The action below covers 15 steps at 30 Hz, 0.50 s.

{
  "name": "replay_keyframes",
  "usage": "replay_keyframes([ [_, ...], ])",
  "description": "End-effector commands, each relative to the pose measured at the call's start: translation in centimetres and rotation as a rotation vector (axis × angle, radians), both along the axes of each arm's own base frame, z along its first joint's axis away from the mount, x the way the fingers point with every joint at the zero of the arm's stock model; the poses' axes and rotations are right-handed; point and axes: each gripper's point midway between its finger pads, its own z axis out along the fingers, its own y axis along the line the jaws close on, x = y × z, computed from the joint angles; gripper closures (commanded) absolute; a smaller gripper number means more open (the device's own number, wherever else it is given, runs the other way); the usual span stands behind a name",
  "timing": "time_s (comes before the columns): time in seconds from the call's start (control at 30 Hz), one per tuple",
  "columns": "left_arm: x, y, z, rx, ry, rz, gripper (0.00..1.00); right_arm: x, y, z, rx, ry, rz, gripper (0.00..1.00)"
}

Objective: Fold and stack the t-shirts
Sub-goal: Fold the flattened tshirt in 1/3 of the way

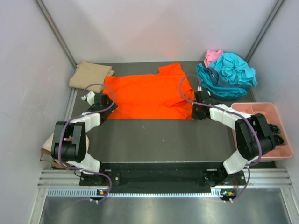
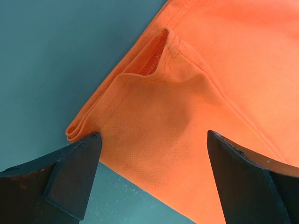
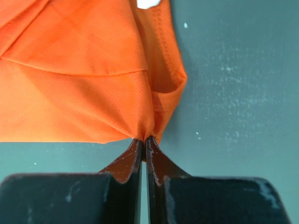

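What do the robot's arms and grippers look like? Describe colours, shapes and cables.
The left arm and right arm have white shells with black joints. A mauve cable loops along each. The left gripper and right gripper have black, wedge-shaped fingers with pale scuffs.

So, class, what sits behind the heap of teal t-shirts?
A pink t-shirt pokes out behind the teal t-shirts, at their upper left. The teal heap covers the rest of it, so its full shape cannot be seen.

A spread t-shirt (image 1: 145,95) covers the counter (image 1: 159,140) centre, a folded t-shirt (image 1: 91,74) behind-left. A t-shirt pile (image 1: 229,74) lies behind-right, a tray (image 1: 261,105) before it.
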Motion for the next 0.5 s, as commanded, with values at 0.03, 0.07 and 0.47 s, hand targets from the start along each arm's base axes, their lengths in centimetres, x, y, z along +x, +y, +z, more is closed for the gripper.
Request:
replay_keyframes([
  [0.03, -1.3, 0.7, -1.4, 0.03, 0.09, 0.026, 0.01, -0.2, -1.1, 2.0, -0.033, -0.03, -0.044, 1.0],
  [0.07, -1.5, 0.8, -1.5, 0.03, 0.094, 0.028, 0.01, -0.4, -1.3, 2.1, -0.039, -0.026, -0.05, 1.0],
  [0.47, -5.4, 1.1, -2.9, 0.025, 0.165, 0.053, 0.01, -3.1, -3.4, 2.2, -0.114, 0.025, -0.078, 1.0],
])
